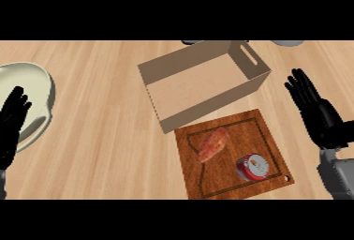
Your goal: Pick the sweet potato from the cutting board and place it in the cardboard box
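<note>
An orange-red sweet potato point(213, 145) lies on the dark wooden cutting board point(269, 136) at the lower middle. Right behind the board stands an open cardboard box point(200, 86) with nothing in it and a handle slot in its far right wall. My right hand point(319, 115) is open, fingers straight and pointing up, to the right of the board and apart from it. At the far left edge, my left hand point(10, 126) rests open, fingers up, far from the board.
A red can point(253, 167) stands on the cutting board, just right of and below the sweet potato. A pale round plate point(34, 89) sits at the left edge, partly behind my left hand. Grey objects point(290, 42) peek in at the top edge.
</note>
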`<state>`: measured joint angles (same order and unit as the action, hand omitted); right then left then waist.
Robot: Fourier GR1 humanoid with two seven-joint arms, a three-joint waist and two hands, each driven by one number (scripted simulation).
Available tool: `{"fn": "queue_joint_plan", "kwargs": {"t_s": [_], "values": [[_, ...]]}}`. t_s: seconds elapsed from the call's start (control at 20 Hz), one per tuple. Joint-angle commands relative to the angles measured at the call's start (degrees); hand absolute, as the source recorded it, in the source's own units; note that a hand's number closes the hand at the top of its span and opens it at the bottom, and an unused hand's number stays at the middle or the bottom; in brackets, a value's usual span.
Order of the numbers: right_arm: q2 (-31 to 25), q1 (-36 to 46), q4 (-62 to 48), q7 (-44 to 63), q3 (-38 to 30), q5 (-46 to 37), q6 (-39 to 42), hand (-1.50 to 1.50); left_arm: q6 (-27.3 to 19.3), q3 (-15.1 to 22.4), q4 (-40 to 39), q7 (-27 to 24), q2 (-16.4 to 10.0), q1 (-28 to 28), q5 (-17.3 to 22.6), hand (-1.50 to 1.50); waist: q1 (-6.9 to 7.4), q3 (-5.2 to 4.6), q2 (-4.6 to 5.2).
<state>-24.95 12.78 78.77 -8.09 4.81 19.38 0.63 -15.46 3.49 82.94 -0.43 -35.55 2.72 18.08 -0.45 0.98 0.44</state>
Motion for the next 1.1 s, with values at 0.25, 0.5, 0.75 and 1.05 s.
{"fn": "queue_joint_plan", "kwargs": {"t_s": [0.25, 0.5, 0.75, 1.05], "values": [[18.73, -11.58, 5.50, -2.75, 4.08, -4.70, -20.45, -1.50, -5.98, 2.01, -5.64, 1.53, -2.52, 0.67, -11.64, 0.00, -1.08, -1.01, -0.41], [11.87, -18.96, 1.43, -2.51, 15.97, -28.81, -29.87, -1.50, -5.41, 4.32, -5.13, 4.67, -0.62, 1.11, -11.44, 0.00, -1.07, -1.00, -0.47], [18.37, -26.24, 1.50, -25.53, 12.68, -18.78, -25.90, -1.50, -4.76, 3.39, -6.85, 1.76, 0.62, 0.04, -12.70, 0.00, -0.18, -0.94, -0.47], [7.17, -23.20, 3.25, -14.18, 12.39, -30.21, -28.63, -1.50, -2.75, 2.04, -10.02, 1.24, 0.77, 2.87, -13.72, 0.00, 0.22, -1.11, -0.39]]}}
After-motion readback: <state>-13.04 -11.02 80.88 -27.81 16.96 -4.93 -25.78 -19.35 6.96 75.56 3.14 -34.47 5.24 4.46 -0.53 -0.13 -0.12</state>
